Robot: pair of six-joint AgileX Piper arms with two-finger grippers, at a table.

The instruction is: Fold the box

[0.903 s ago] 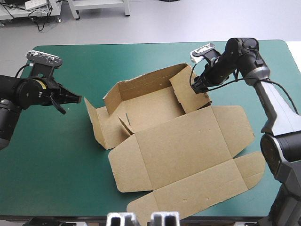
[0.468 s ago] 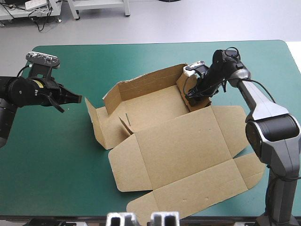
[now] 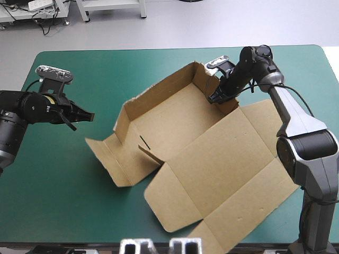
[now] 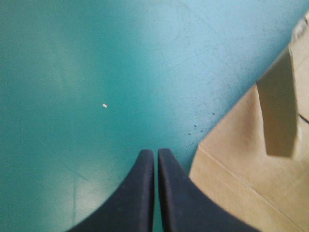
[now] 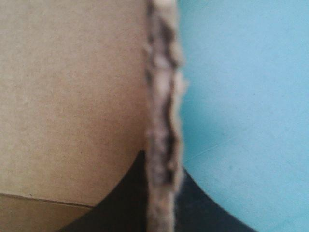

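The brown box (image 3: 175,124) lies in the middle of the table as an open tray, its back and side walls raised and its wide lid (image 3: 228,164) flat toward the front right. My right gripper (image 3: 216,96) is at the tray's far right wall. In the right wrist view that wall's raw edge (image 5: 164,121) runs between the black fingers, which are shut on the box. My left gripper (image 3: 90,115) hovers over the teal-green cover left of the box, shut and holding nothing. Its view shows the box's left flap (image 4: 241,188) just beside the shut gripper (image 4: 155,153).
The lid's front corner (image 3: 212,241) reaches the table's front edge. A flat side flap (image 3: 108,159) spreads toward the left gripper. Teal-green cover (image 3: 63,174) shows to the left of the box and along the far edge. A tiny pale speck (image 4: 105,105) lies ahead of the left gripper.
The right gripper moved in and shut on the tray's right wall. The box turned and slid, so the lid swung toward the front right and the left flap lies flatter. The left gripper barely shifted.
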